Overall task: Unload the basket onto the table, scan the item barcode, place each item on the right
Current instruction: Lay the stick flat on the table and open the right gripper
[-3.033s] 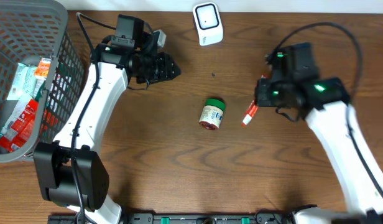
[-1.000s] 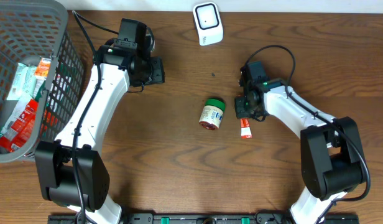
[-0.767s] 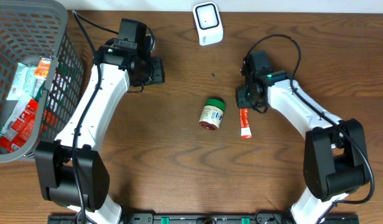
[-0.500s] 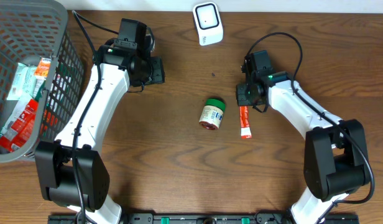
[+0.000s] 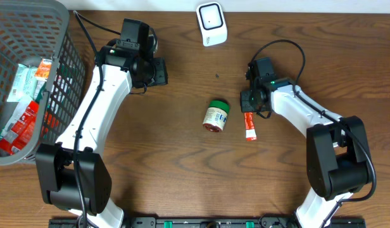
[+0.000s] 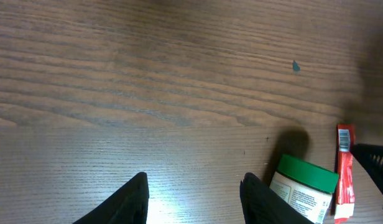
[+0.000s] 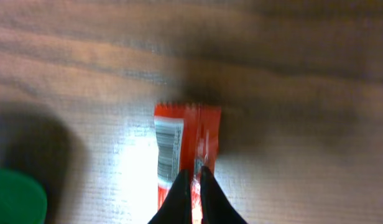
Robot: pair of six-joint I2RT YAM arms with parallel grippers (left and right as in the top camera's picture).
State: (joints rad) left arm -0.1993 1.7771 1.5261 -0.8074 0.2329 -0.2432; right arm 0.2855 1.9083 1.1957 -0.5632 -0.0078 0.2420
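Observation:
A slim red packet (image 5: 249, 125) lies flat on the wooden table just right of the jar. Its white barcode patch (image 7: 168, 146) faces up in the right wrist view. My right gripper (image 5: 247, 109) is low over the packet's upper end, and its fingertips (image 7: 195, 174) are pinched together on the packet's centre seam. The white scanner (image 5: 211, 24) stands at the table's far edge, well apart from the packet. My left gripper (image 5: 158, 71) hovers at the upper left, open, with nothing between its fingers (image 6: 194, 193).
A small jar (image 5: 216, 116) with a green lid lies on its side mid-table, also seen in the left wrist view (image 6: 303, 186). A grey mesh basket (image 5: 62, 57) holding several packets fills the far left.
Three seconds ago the right gripper was raised over the packet on the table. It has since come down onto it beside the jar. In the last second the packet stayed in about the same place. The left arm moved a little.

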